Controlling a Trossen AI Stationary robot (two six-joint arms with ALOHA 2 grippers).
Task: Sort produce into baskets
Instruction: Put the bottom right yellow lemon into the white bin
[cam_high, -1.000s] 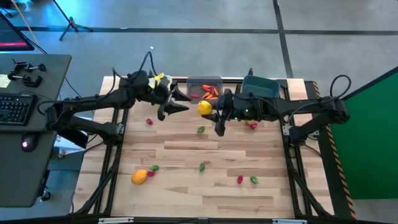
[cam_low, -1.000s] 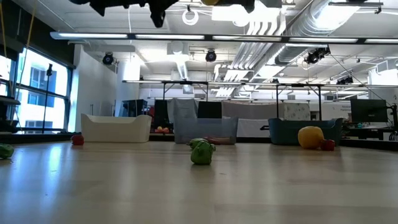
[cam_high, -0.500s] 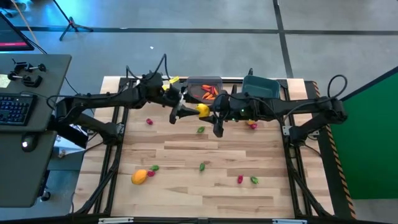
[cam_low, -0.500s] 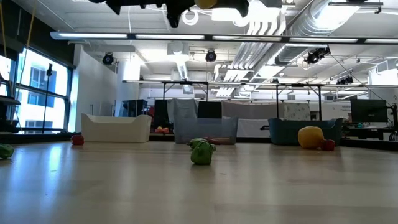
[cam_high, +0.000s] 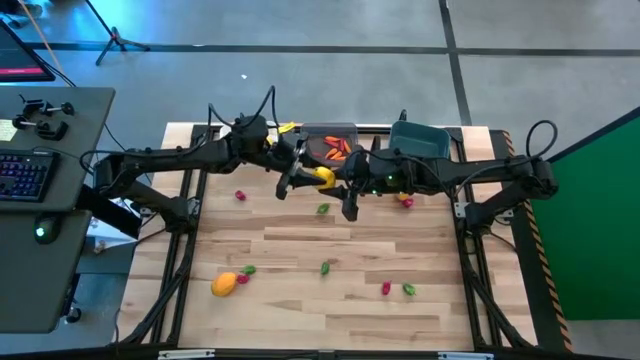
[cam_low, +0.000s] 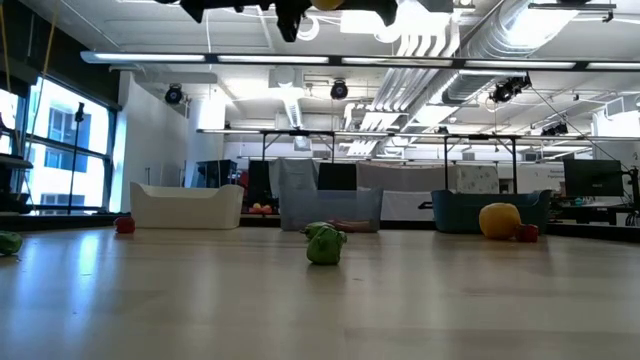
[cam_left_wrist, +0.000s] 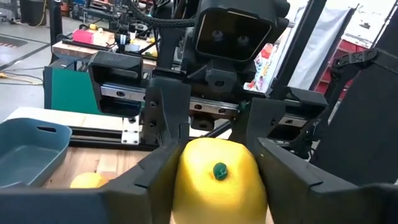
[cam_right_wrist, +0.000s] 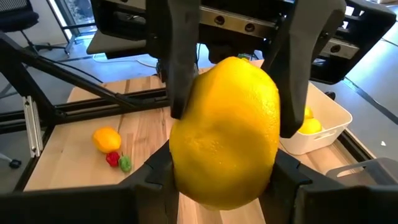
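Only the two wrist views show the handover up close: the lemon (cam_right_wrist: 225, 134) sits pinched between the right end effector (cam_high: 338, 181) fingers, while the left end effector (cam_high: 300, 178) has its fingers spread to either side of the same fruit, close beside it, whether touching cannot be told. From the high view this meeting happens above the far middle of the tabletop (cam_high: 330, 300), just in front of the translucent grey bin (cam_high: 329, 143), and the lemon there is a small yellow spot between two dark arms. The low view catches only the dark undersides of the arms at its upper edge, but lays out the bins in a row across the far edge: white bin (cam_low: 187, 206), grey in the middle, dark teal bin (cam_low: 487, 212). The grey bin holds orange-red carrot shapes (cam_high: 336, 149); the right wrist view shows yellow fruit (cam_right_wrist: 309, 125) in the white bin. Loose on the tabletop lie an orange fruit (cam_high: 225, 284) with red and green bits beside it near the front left, a green piece (cam_low: 324, 243) at the centre, and a yellow fruit (cam_low: 500, 220) in front of the teal bin
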